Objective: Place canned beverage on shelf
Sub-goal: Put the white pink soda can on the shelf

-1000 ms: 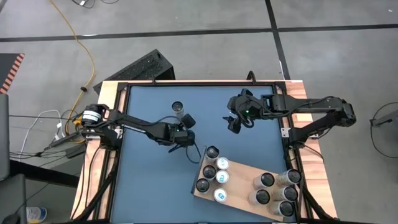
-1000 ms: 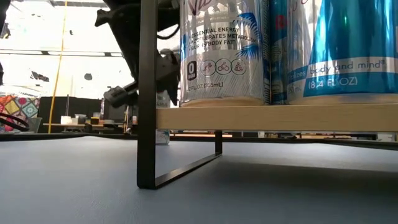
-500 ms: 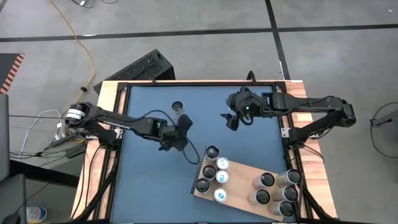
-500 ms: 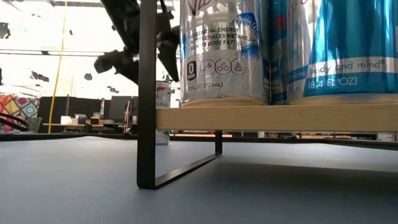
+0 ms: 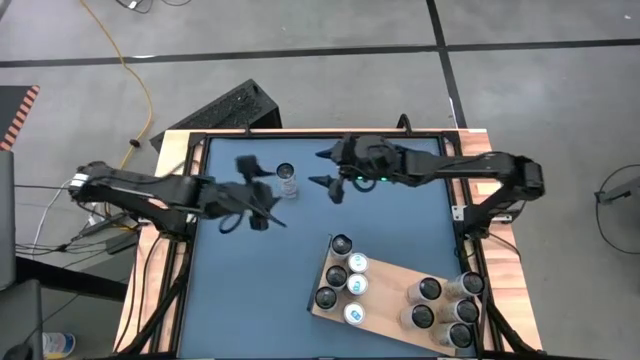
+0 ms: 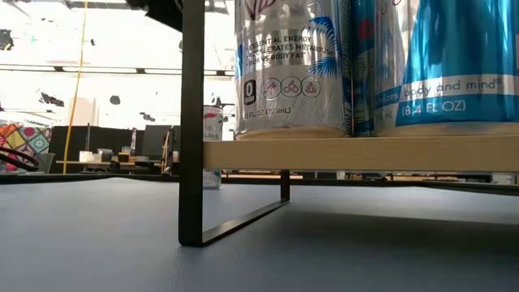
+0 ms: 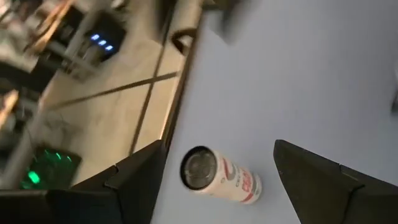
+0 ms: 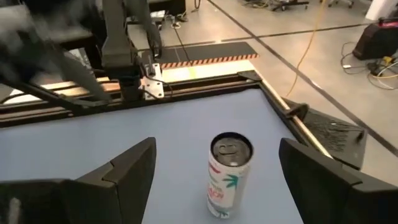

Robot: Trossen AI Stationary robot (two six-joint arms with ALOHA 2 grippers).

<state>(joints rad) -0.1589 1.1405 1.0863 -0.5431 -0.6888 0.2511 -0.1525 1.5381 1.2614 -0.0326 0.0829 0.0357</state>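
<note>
A white can with red and green print (image 5: 286, 180) stands upright on its base on the blue-grey tabletop, near the far edge; it also shows far off in the low view (image 6: 212, 123). My left gripper (image 5: 260, 194) hovers open just left of it, raised, with the can (image 7: 217, 177) ahead between its fingers and apart from them. My right gripper (image 5: 331, 174) is open to the right of the can (image 8: 229, 174) and points at it without touching. The shelf (image 5: 392, 283), a light wooden board (image 6: 365, 152) on a black frame, stands near the table's right front with several cans on it.
Two groups of cans (image 5: 345, 280) (image 5: 445, 305) fill parts of the shelf. Its black frame leg (image 6: 192, 122) stands close to the low camera. A black rim (image 5: 320, 133) runs round the table. Bare tabletop (image 5: 250, 290) lies left of the shelf.
My left gripper has risen and drawn back toward the table's left edge, rolling about its own line, and has risen to the top edge of the low view. My right gripper has swung toward the table's left, toward the standing can, and tipped to a flatter line. The can has kept still.
</note>
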